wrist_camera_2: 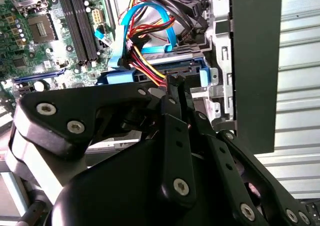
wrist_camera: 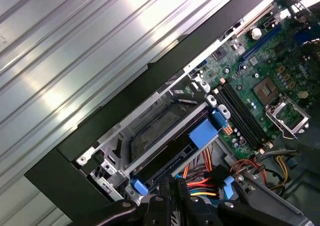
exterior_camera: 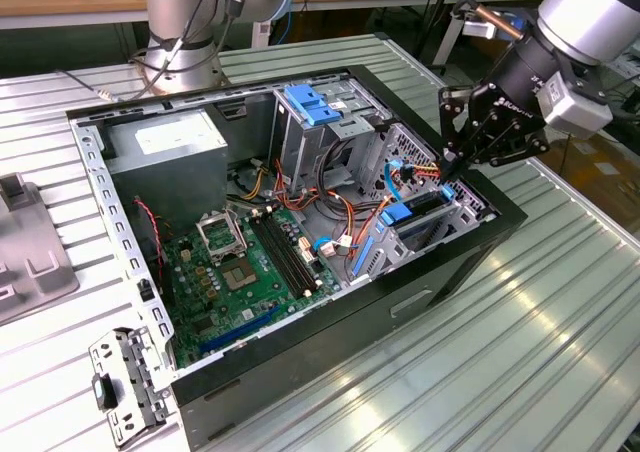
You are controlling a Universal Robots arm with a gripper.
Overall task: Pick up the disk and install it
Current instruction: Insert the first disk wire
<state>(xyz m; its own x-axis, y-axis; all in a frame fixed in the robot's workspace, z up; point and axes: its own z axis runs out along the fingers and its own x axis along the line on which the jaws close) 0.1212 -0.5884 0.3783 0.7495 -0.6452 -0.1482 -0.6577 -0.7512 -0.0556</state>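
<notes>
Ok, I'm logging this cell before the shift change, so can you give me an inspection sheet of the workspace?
Surface: ribbed metal table, with the open computer case lying on it.
Job's things: the disk, with blue side rails, sits in the drive bay at the case's front corner.
Clutter: a grey bracket lies on the table beside the case; a grey tray sits at the exterior view's left.
Tool: the tool is shut, its tips down at the disk's cable end.
Cables: red, yellow and orange wires and a blue ribbon cable bunch beside the disk.
Surroundings: a second arm's base stands behind the case.
</notes>
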